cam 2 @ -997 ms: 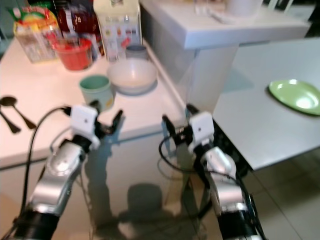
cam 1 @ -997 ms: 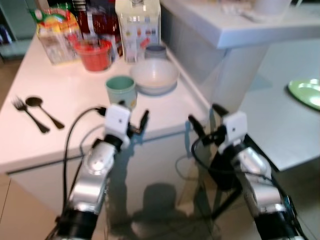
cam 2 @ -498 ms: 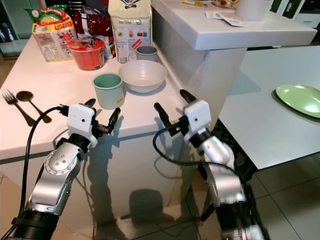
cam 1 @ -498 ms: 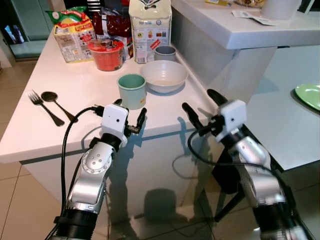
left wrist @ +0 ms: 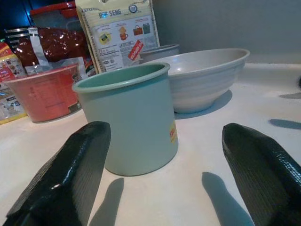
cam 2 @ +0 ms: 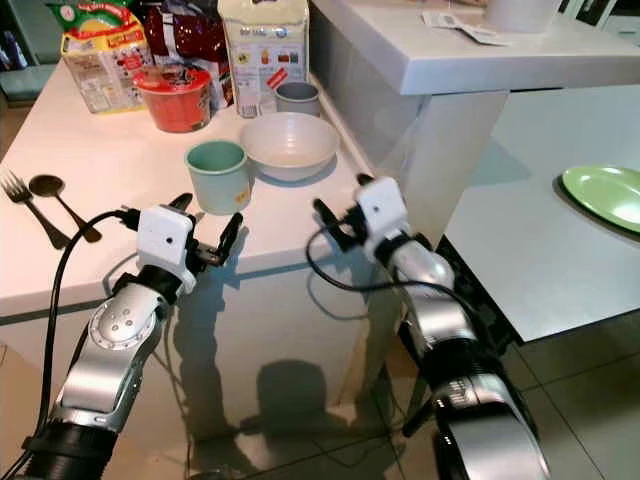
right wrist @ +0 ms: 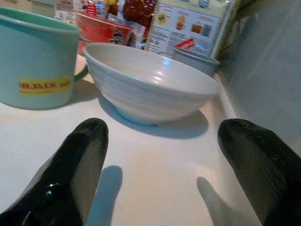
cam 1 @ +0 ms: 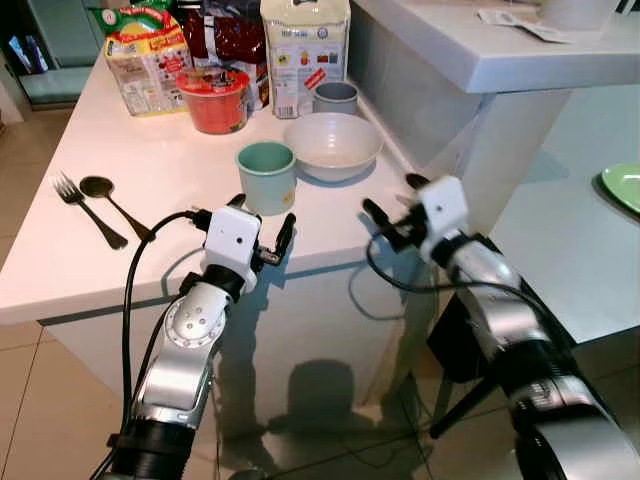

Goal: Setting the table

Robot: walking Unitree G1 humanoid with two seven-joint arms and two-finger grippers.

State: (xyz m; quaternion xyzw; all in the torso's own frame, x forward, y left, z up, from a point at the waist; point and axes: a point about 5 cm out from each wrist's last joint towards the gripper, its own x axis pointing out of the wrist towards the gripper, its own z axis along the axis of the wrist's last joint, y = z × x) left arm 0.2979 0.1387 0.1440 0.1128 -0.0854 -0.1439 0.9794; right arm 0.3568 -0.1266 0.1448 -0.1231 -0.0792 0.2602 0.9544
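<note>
Both pairs of black fingers are spread wide and grasp nothing at the front edge of a white kitchen counter (cam 1: 130, 170). The left gripper (cam 1: 262, 221) is levelled at a mint-green mug (cam 1: 267, 177) bearing a small yellow label, which stands just ahead of it near the counter's edge. The right gripper (cam 1: 392, 203) hovers over the counter's front right corner, pointed at a white ceramic bowl (cam 1: 332, 146) that sits just beside the mug, the two apparently not quite touching.

Behind the bowl stands a small grey cup (cam 1: 335, 96) against the raised white ledge (cam 1: 470, 55). A red tub (cam 1: 216, 99) with a printed lid, a cream paper packet (cam 1: 305, 50), a dark red bag (cam 1: 215, 35) and a clear pack with a green and yellow label (cam 1: 142, 55) line the back of the counter. A fork (cam 1: 85, 208) and a dark spoon (cam 1: 112, 203) lie side by side far to the left, well apart from the mug.

Across the gap to the right, a pale green plate (cam 2: 605, 195) rests on a white table (cam 2: 520, 250)
</note>
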